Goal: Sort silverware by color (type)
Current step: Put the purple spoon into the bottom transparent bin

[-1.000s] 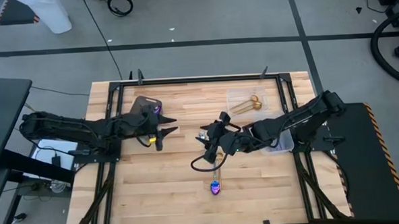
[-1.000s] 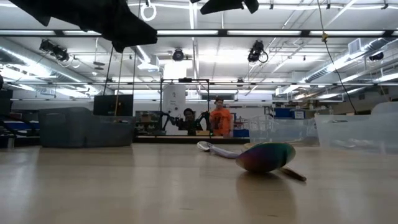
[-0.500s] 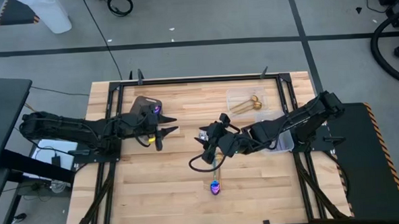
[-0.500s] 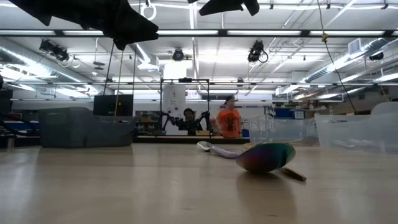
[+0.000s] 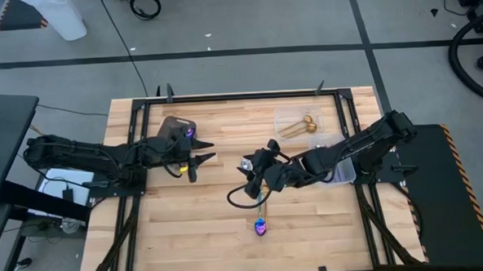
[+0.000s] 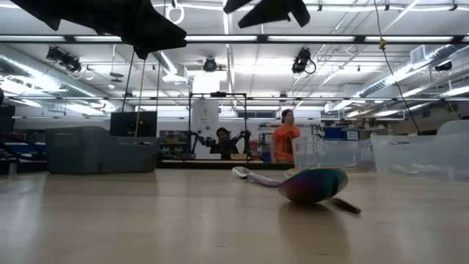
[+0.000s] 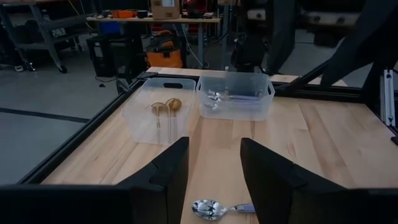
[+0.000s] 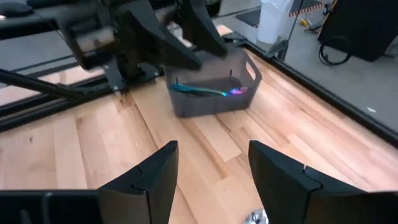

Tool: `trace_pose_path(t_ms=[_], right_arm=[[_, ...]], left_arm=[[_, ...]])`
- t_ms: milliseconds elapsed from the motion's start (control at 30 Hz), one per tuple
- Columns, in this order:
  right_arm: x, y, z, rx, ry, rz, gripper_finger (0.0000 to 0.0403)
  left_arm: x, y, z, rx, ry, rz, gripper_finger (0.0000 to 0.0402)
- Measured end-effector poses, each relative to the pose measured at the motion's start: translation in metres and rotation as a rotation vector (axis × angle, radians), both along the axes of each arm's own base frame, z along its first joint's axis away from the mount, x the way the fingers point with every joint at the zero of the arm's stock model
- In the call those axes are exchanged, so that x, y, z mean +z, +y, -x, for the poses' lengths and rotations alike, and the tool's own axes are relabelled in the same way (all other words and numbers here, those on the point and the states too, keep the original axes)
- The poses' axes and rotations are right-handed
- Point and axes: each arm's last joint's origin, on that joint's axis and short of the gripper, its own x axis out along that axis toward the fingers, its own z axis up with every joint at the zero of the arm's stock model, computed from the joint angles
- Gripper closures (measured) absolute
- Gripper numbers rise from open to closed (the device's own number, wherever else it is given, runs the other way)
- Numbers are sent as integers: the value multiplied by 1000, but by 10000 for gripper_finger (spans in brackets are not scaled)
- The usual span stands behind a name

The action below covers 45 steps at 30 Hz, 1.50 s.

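My right gripper (image 5: pixel 251 174) is open above the middle of the table, fingers pointing toward the left edge, just over a silver spoon (image 5: pixel 245 163) that lies flat on the wood; the spoon also shows in the left wrist view (image 7: pixel 211 208). An iridescent spoon (image 5: pixel 260 225) lies flat nearer the front edge, its bowl large in the low view (image 6: pixel 311 184). My left gripper (image 5: pixel 208 152) is open and empty at centre-left, raised off the table. In the right wrist view my right gripper (image 8: pixel 211 186) holds nothing.
A dark grey tray (image 5: pixel 172 125) at the far left holds an iridescent spoon (image 8: pixel 208 91). One clear container (image 5: pixel 286 117) holds gold spoons (image 7: pixel 165 107). A second clear container (image 7: pixel 235 98) with silver spoons stands by the right arm. Bare wood lies toward the near edge.
My right gripper has come down slightly, staying open. The spoons have not moved. A person in orange has walked across the room beyond the table.
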Motion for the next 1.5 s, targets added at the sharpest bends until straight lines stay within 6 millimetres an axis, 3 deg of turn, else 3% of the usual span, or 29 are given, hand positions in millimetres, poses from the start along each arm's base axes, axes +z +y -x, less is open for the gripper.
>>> trace_pose_path(t_ms=[367,1167,1500], right_arm=[[-44,-7,10,-90,34,-63,197],[-62,-20,11,-130,37,-101,197],[-96,-17,-6,-93,104,-120,197]], left_arm=[[0,0,0,0,2,0,249],[0,0,0,4,-5,25,249],[-1,0,0,5,5,25,249]])
